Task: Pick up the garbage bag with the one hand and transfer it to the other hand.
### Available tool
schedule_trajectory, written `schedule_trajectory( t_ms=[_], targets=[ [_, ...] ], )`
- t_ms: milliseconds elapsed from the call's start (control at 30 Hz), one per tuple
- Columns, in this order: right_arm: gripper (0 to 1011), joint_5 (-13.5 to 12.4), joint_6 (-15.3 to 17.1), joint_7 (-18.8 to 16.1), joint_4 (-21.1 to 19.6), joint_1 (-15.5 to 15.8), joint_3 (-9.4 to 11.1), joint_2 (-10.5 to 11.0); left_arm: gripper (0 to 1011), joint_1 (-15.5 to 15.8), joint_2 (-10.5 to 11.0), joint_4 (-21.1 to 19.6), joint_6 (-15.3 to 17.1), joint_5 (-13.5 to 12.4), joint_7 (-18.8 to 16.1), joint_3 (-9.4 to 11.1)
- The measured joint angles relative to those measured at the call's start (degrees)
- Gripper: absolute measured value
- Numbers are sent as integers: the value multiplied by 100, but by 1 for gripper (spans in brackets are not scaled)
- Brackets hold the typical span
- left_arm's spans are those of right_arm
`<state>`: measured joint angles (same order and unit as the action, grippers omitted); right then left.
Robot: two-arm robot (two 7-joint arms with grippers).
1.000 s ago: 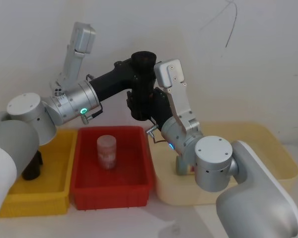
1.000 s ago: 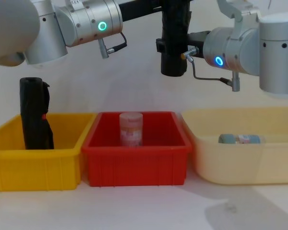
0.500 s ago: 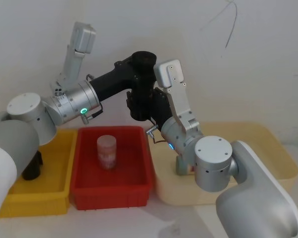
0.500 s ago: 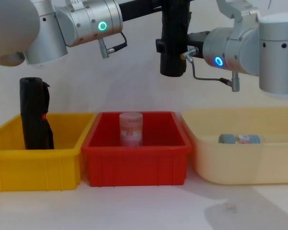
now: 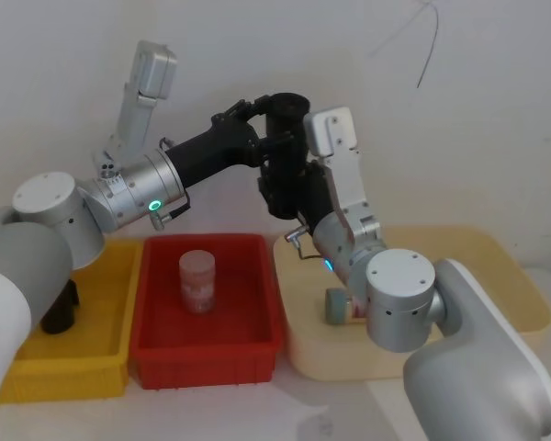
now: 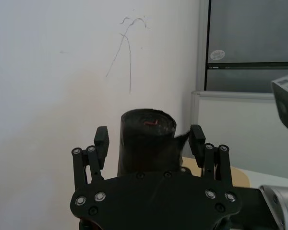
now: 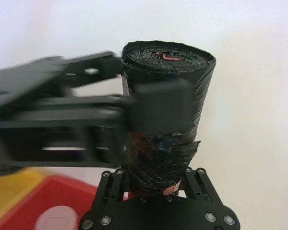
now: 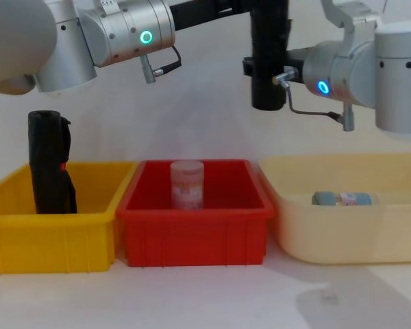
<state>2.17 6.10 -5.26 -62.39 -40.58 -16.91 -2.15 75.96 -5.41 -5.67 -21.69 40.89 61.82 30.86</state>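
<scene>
Now, head view
- garbage bag (image 5: 283, 156): black roll, upright, held in the air above the gap between red bin (image 5: 207, 363) and cream bin (image 5: 496, 257), near their back edges.
- left gripper (image 5: 262, 129): on the green-lit arm, reached in from the left at the roll's upper part; grip cannot be judged from this angle.
- right gripper (image 5: 289, 188): on the blue-lit arm, set against the roll's lower half, partly hidden by its own arm.
- red bin contents: pale jar (image 5: 197, 280), upright, near the middle.
- yellow bin (image 5: 64, 377): second black roll (image 5: 60, 308) stood near the middle of its width, mostly hidden by the left arm.
- cream bin contents: can (image 5: 338, 303) lying on its side near the left wall.

Chest view
- garbage bag (image 8: 268, 62): vertical, well above the bins, over the red bin's right edge.
- second black roll (image 8: 49, 164): upright in the yellow bin, taller than its wall, red mark on its side.
- jar (image 8: 187, 184): upright in the red bin.
- can (image 8: 342, 199): on its side in the cream bin.

Left wrist view
- left gripper fingers (image 6: 102, 140): spread wide, one on each side of the roll; a clear gap is seen at one side, and at the other a loose flap of plastic reaches the finger.
- garbage bag (image 6: 146, 143): between the fingers, not clamped, red mark on its top face.

Right wrist view
- right gripper (image 7: 156, 177): closed on the roll's lower end, roll seated between the fingers.
- garbage bag (image 7: 168, 76): stands straight up out of the grip.
- left gripper finger pad (image 7: 158, 110): blurred, seen across the roll's middle; contact cannot be told.
</scene>
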Motion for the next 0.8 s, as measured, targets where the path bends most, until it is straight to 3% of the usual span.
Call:
schedule_trajectory(
  t_ms=[800],
  targets=[
    [503, 299, 353, 1241, 248, -38, 698, 119, 1001, 0, 0, 1, 0, 0, 0, 0]
  ],
)
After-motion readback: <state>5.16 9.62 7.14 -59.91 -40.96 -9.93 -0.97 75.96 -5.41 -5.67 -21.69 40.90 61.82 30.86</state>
